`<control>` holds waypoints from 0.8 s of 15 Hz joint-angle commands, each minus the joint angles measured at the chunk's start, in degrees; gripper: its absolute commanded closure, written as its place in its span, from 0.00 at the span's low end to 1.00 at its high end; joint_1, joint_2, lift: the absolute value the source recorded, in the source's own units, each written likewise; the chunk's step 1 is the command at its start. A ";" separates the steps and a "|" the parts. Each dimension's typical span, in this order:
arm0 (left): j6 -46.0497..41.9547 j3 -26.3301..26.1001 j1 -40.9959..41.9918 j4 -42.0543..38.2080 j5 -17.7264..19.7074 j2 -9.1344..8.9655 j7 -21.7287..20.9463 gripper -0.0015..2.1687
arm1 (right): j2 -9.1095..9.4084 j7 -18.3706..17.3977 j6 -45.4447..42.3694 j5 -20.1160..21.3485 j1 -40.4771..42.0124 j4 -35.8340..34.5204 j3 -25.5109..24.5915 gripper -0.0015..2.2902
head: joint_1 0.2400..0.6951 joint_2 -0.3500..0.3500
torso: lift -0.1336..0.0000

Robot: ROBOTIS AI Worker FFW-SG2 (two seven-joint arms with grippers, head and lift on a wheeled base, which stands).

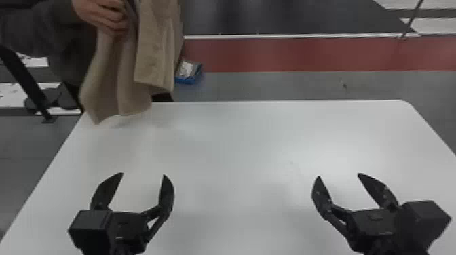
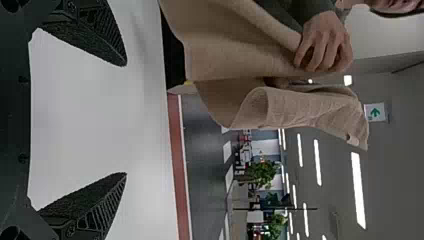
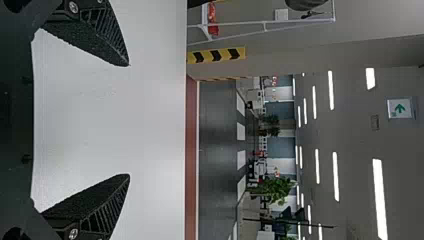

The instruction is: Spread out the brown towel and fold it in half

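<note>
A person's hand holds up the brown towel (image 1: 154,51) at the far left of the white table, its lower corner hanging near the table's far edge. My left gripper (image 1: 142,174) stands open over the near left part of the table, well short of the towel. On the near right, my right gripper (image 1: 338,174) is open too, with nothing between its fingers. In the left wrist view the towel (image 2: 235,45) hangs from the hand beyond the left gripper (image 2: 125,120). The right wrist view has the right gripper (image 3: 129,120) open above the bare tabletop.
The white table (image 1: 230,145) spreads under both grippers, its far edge beyond them. A blue box (image 1: 189,72) lies on the floor behind it. The person's sleeved arm (image 1: 37,30) reaches in at the far left, near a dark slanted post (image 1: 25,81).
</note>
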 commanded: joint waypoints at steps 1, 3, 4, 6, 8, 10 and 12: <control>0.00 -0.03 -0.14 0.30 0.18 -0.24 0.00 0.05 | 0.05 0.01 -0.12 0.00 -0.07 0.27 -0.10 0.04 | 1.00 0.56 | 0.04; 0.00 0.06 -0.49 0.74 0.44 -0.24 0.00 0.05 | 0.05 0.01 -0.12 0.09 -0.07 0.53 -0.27 0.04 | 1.00 0.56 | 0.04; 0.00 0.06 -0.57 0.92 0.53 -0.24 0.00 0.05 | 0.05 0.01 -0.12 0.18 -0.07 0.62 -0.27 0.04 | 1.00 0.56 | 0.04; 0.00 0.06 -0.75 1.00 0.62 -0.24 0.00 0.05 | 0.05 0.01 -0.12 0.26 -0.07 0.71 -0.27 0.04 | 1.00 0.56 | 0.04; 0.00 0.06 -0.93 1.09 0.70 -0.24 0.00 0.05 | 0.05 0.01 -0.12 0.35 -0.07 0.71 -0.27 0.04 | 1.00 0.56 | 0.04; 0.00 0.06 -1.01 1.18 0.79 -0.24 0.00 0.05 | 0.05 0.01 -0.12 0.35 -0.07 0.71 -0.45 0.04 | 1.00 0.56 | 0.04; 0.00 0.06 -1.10 1.36 0.88 -0.24 0.00 0.05 | 0.05 0.01 -0.12 0.35 -0.16 0.80 -0.63 0.04 | 1.00 0.55 | 0.04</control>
